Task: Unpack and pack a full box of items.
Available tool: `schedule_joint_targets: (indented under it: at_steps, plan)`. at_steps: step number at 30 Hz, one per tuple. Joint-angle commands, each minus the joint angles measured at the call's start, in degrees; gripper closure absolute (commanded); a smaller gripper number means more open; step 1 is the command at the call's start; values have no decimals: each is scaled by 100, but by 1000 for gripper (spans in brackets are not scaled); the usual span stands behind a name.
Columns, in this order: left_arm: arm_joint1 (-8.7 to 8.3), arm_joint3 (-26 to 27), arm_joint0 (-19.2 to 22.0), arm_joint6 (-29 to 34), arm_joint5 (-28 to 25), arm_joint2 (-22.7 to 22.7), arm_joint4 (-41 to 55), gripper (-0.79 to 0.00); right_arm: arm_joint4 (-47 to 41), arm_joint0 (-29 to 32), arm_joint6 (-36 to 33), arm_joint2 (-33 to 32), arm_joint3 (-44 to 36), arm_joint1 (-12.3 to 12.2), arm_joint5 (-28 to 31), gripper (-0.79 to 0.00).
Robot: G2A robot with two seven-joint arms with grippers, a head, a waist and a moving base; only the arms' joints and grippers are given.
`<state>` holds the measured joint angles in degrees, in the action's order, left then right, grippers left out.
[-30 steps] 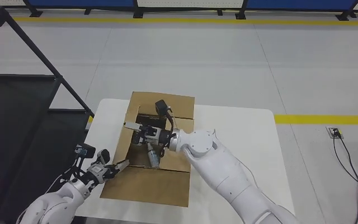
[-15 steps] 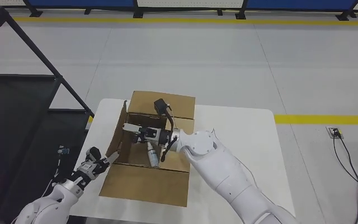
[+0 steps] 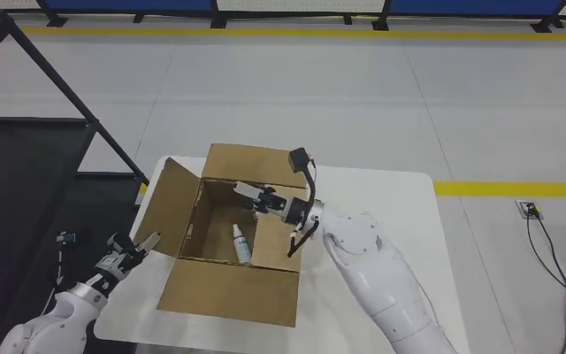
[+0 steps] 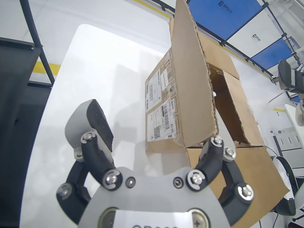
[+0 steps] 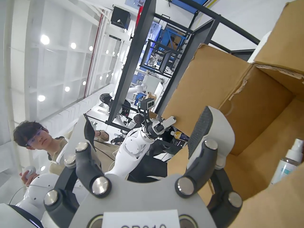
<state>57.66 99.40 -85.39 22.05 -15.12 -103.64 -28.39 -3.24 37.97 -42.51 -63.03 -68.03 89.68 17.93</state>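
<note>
A brown corrugated cardboard box (image 3: 234,292) sits on the left half of the white rectangular worktop (image 3: 380,212), close to its left edge, with all its top flaps open except the right one, which is folded in over the opening. The left flap stands up and leans outward toward the worktop's left edge. The far and near flaps are folded out flat toward the far and near edges. Printed labels cover the box's left wall (image 4: 161,110).

Inside the box, about midway between left and right and toward the near side, is a small clear plastic spray bottle (image 3: 240,243) with a white cap and a pale blue label. Whether it stands or leans I cannot tell.

The left gripper (image 3: 143,245) is at the worktop's left edge, just beside the lower corner of the raised left flap (image 4: 197,84). Its fingers (image 4: 95,124) are spread wide and grip nothing. One fingertip is right at the flap's corner.

The right gripper (image 3: 250,193) hangs near the middle of the box's far side. Its fingers (image 5: 206,129) are also spread apart with nothing between them, and the spray bottle (image 5: 289,164) is below and to one side.
</note>
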Motion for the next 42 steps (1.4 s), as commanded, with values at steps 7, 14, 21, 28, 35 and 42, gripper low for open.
schedule_joint_targets:
  at_steps: [7,14,21,28,35,42]
  plan:
    - [-2,-107,80,20,172,-115,57,-785,333,243,-35,-274,-390,-138,-694,-785]
    - [-4,-173,109,45,236,-186,103,-785,640,225,-17,-336,-300,-206,-1062,-785]
    - [-2,-246,166,51,396,-220,108,-785,1011,241,190,-485,-262,-288,-1287,-785]
    - [3,-396,254,70,460,-188,145,-785,1091,386,193,-762,-411,-392,-1395,-785]
    - [6,-675,445,201,709,-27,7,-785,868,674,365,-1090,-701,-481,-1091,-785]
    - [-6,-1239,864,677,836,377,-368,-785,457,987,490,-1356,-1017,-549,-474,-785]
